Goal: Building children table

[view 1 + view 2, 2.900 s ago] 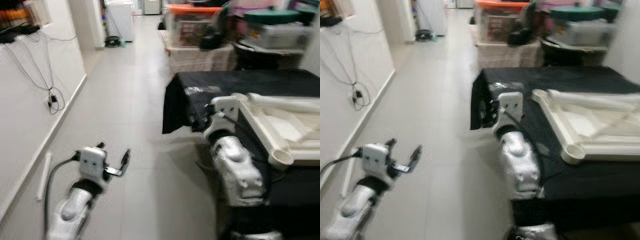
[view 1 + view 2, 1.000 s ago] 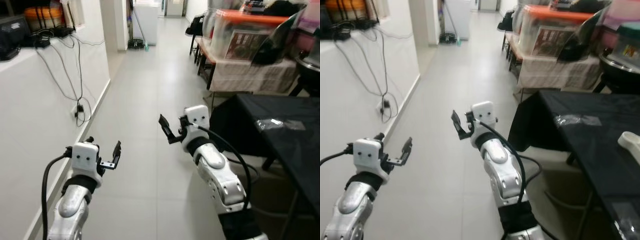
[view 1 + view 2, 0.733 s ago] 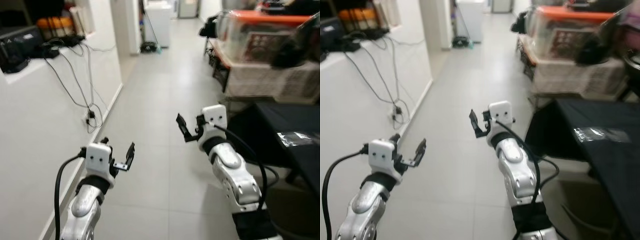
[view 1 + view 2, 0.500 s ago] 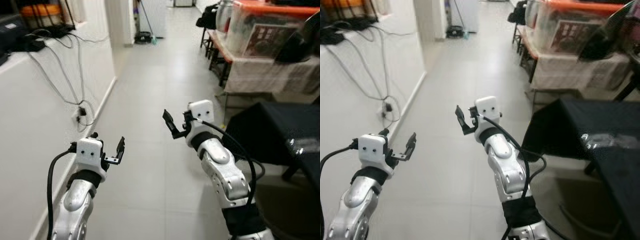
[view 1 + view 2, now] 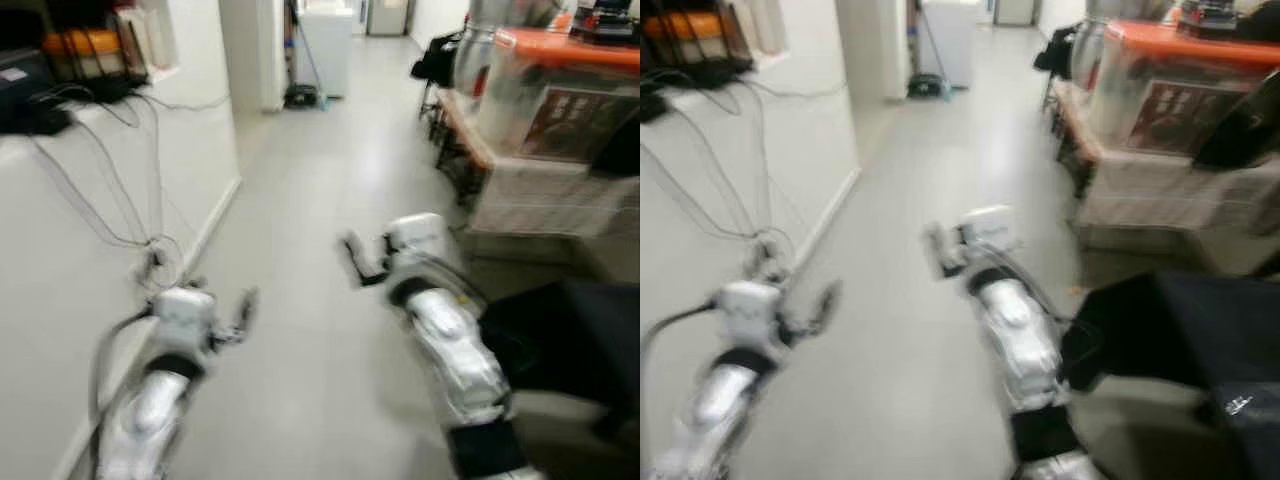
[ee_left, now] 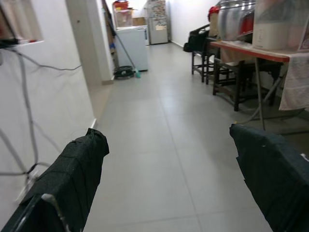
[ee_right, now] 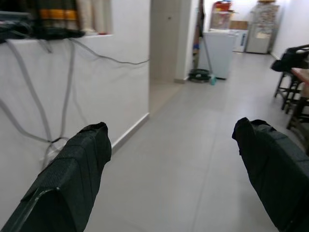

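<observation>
My left gripper (image 5: 222, 298) is held low over the grey floor beside the white wall, open and empty. In its wrist view the left gripper (image 6: 169, 137) has its black fingers (image 6: 72, 174) wide apart with bare tiles between them. My right gripper (image 5: 362, 262) is raised over the middle of the corridor, also open with nothing in it. Its wrist view has the right gripper (image 7: 171, 129) facing the wall and floor. A corner of the black-draped table (image 5: 575, 335) lies at the lower right. Both eye views are blurred.
Cables (image 5: 110, 190) hang down the white wall on the left. A clear storage box with an orange lid (image 5: 560, 85) stands on a covered table at the right. A white appliance (image 5: 325, 35) stands at the corridor's far end. Dark chairs (image 6: 200, 41) line the right side.
The view has swung left, from the black table with white table parts towards the corridor, and is now blurred. Both grippers stay open and empty, held much as before.
</observation>
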Controlling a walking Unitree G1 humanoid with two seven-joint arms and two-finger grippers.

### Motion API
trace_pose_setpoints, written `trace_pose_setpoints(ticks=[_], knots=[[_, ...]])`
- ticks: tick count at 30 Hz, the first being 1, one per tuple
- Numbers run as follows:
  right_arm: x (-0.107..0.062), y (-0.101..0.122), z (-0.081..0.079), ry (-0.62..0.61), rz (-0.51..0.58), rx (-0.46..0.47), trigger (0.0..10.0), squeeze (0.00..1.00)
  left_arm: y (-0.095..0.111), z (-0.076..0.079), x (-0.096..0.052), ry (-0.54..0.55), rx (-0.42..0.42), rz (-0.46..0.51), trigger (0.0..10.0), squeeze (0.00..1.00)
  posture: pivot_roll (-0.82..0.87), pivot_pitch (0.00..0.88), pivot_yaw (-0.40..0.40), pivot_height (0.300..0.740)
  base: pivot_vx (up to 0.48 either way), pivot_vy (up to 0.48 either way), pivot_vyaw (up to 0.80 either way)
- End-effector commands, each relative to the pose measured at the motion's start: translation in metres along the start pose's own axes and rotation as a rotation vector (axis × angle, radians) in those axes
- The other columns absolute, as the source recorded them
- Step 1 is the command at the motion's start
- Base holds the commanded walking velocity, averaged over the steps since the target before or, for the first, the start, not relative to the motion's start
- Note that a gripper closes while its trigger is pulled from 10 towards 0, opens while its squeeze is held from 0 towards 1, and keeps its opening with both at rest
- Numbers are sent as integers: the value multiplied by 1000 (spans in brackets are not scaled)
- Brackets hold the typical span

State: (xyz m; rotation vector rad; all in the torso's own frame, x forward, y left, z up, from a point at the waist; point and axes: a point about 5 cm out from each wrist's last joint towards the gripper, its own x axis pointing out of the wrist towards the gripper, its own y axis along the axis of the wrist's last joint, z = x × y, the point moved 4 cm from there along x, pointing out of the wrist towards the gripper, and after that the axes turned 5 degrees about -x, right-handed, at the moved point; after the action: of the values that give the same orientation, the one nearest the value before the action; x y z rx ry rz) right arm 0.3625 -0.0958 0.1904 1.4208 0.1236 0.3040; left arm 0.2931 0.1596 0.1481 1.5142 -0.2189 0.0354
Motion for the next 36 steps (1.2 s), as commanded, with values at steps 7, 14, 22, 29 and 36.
trace_pose_setpoints(ticks=[7,14,22,29,36], knots=[[-1,-3,13,-41,-11,4,10000,0,0,7,1,-20,-27,-1,10000,0,88,0,-45,740,0,69,0],[-1,-4,14,-47,-15,6,10000,0,2,8,1,-29,-32,5,10000,0,89,0,-46,740,0,480,0],[-1,-5,14,-49,-16,9,10000,0,2,10,2,-37,-33,4,10000,0,89,0,-44,740,0,480,0],[-2,-7,14,-51,-22,13,10000,0,2,11,2,-47,-31,2,10000,0,91,0,-43,740,0,480,0],[-2,-9,14,-52,-24,14,10000,0,1,11,2,-51,-26,-4,10000,0,94,0,-42,740,0,480,0]])
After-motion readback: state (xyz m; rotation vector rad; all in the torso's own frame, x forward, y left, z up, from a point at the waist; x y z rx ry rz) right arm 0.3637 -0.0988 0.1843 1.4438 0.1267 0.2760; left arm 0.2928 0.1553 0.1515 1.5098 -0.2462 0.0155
